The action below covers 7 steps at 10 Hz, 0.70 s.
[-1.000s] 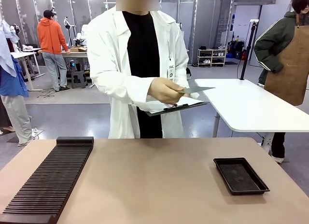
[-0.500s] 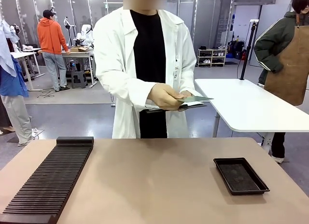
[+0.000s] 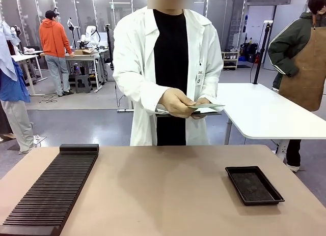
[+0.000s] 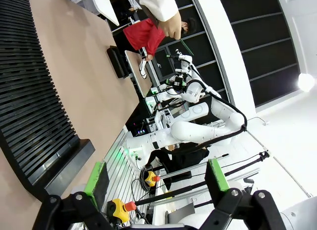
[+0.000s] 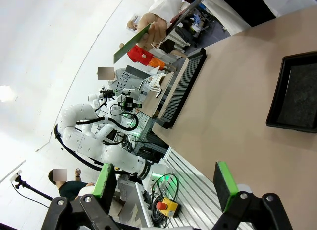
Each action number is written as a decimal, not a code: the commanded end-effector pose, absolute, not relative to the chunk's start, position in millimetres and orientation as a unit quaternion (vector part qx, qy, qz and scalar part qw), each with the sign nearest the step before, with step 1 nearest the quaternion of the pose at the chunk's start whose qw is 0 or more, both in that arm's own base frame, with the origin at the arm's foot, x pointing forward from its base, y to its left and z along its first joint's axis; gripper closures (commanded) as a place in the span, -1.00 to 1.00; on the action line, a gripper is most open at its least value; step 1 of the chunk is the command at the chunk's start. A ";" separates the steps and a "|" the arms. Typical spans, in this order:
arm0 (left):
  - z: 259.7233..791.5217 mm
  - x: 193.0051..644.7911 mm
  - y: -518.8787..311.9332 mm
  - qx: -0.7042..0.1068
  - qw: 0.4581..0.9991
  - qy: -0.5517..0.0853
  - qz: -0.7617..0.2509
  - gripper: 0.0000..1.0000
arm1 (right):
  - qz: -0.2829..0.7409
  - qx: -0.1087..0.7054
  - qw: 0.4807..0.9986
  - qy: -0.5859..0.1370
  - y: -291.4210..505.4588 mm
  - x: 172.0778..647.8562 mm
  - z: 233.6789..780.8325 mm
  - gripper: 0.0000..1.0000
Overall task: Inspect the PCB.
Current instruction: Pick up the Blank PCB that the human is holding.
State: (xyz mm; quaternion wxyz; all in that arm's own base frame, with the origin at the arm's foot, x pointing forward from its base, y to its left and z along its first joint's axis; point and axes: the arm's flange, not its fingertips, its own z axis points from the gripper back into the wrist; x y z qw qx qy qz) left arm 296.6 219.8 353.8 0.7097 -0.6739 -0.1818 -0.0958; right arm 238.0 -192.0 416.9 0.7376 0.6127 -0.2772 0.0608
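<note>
Beyond the far edge of the counter (image 3: 163, 182), the person's hand (image 3: 175, 102) is holding the PCB (image 3: 206, 106) flat, long axis running crosswise, well apart from the left claw (image 4: 156, 179) and right claw (image 5: 163, 184), both gaping wide and carrying nothing

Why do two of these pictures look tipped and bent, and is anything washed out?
Front view: level, evenly lit, sharp; the PCB shows edge-on. Left wrist view: rolled sideways, wide-angle bending, a lamp glaring at the right edge. Right wrist view: also rolled, its upper left washed out white.
</note>
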 end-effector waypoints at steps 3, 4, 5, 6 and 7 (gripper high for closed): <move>357.5 295.8 221.3 -0.669 0.713 -0.184 -0.099 -1.00 | -0.006 0.687 0.710 -0.156 -126.0 255.6 476.1 -1.00; 357.5 295.8 221.3 -0.669 0.713 -0.184 -0.099 -1.00 | -0.040 0.699 0.708 -0.095 -105.1 271.5 492.6 -1.00; 357.5 295.8 221.3 -0.669 0.713 -0.184 -0.099 -1.00 | -0.057 0.706 0.703 -0.060 -88.4 282.7 505.9 -1.00; 357.5 295.8 221.3 -0.669 0.713 -0.184 -0.099 -1.00 | -0.081 0.710 0.697 -0.049 -74.1 294.5 516.3 -1.00; 357.5 295.8 221.3 -0.669 0.713 -0.184 -0.099 -1.00 | -0.095 0.709 0.698 -0.032 -57.6 304.6 525.8 -1.00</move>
